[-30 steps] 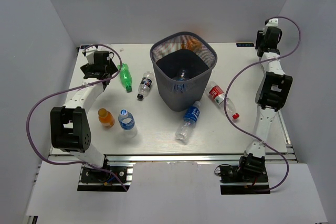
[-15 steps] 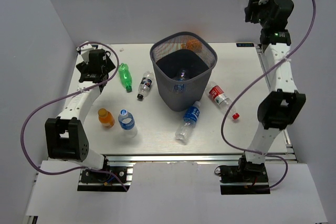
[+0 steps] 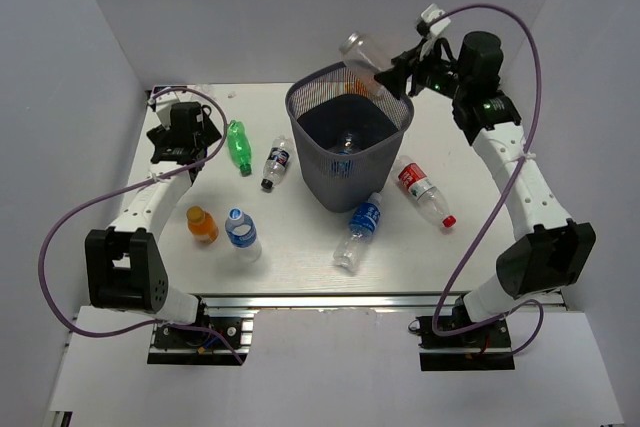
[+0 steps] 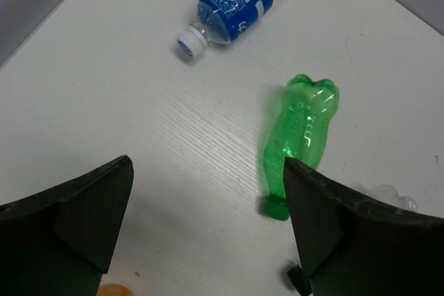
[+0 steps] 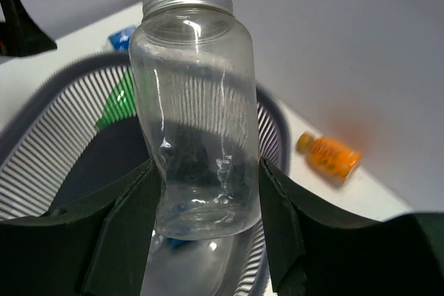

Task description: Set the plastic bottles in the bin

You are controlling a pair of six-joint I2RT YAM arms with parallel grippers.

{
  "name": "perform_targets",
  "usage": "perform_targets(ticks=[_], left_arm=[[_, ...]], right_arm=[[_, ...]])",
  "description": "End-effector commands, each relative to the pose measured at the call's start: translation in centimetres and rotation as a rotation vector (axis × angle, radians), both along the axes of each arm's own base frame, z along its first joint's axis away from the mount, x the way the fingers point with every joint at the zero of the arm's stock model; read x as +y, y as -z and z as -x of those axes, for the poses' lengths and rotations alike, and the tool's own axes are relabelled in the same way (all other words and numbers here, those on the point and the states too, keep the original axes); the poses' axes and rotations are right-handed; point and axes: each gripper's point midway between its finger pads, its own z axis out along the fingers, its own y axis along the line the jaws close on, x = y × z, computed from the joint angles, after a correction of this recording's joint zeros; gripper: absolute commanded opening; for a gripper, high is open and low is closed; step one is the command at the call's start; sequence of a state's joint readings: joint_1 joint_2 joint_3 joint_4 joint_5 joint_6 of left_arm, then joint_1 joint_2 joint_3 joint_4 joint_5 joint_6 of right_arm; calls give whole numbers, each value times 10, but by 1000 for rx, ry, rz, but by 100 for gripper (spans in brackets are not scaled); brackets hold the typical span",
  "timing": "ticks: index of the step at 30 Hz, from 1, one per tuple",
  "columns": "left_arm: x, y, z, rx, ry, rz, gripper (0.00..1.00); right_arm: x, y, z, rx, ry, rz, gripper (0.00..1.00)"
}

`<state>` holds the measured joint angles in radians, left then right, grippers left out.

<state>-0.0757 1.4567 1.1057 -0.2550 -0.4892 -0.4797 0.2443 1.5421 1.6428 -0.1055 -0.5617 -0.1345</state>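
Note:
My right gripper (image 3: 393, 75) is shut on a clear label-less bottle (image 3: 360, 50) with a silver cap and holds it above the far rim of the dark wire-mesh bin (image 3: 300, 107). The right wrist view shows the bottle (image 5: 198, 102) upright between the fingers, over the bin (image 5: 62, 136). My left gripper (image 3: 188, 139) is open and empty above the table, left of the green bottle (image 3: 238, 147). In the left wrist view the green bottle (image 4: 302, 133) lies by the right finger (image 4: 340, 227). A bottle (image 3: 346, 142) lies inside the bin.
On the table lie a dark-labelled bottle (image 3: 277, 162), an orange bottle (image 3: 201, 224), a blue-labelled bottle (image 3: 241, 232), another blue-labelled one (image 3: 362, 225) and a red-labelled one (image 3: 423, 187). A second orange bottle (image 5: 329, 156) lies behind the bin.
My right arm has swung from the back right corner up and left, bringing the clear bottle over the bin's far rim. My left gripper has shifted slightly near the green bottle.

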Motion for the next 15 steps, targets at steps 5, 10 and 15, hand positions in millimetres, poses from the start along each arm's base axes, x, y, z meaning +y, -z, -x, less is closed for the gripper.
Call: perform_targets(ticks=[5, 10, 15], left_arm=[[1, -18, 11, -44, 5, 7, 98], [-1, -19, 13, -46, 18, 6, 98], [-5, -20, 9, -49, 42, 10, 98]], right_arm=[[4, 12, 27, 25, -54, -26, 30], [1, 8, 35, 26, -41, -36, 74], [-7, -7, 35, 14, 15, -51, 89]])
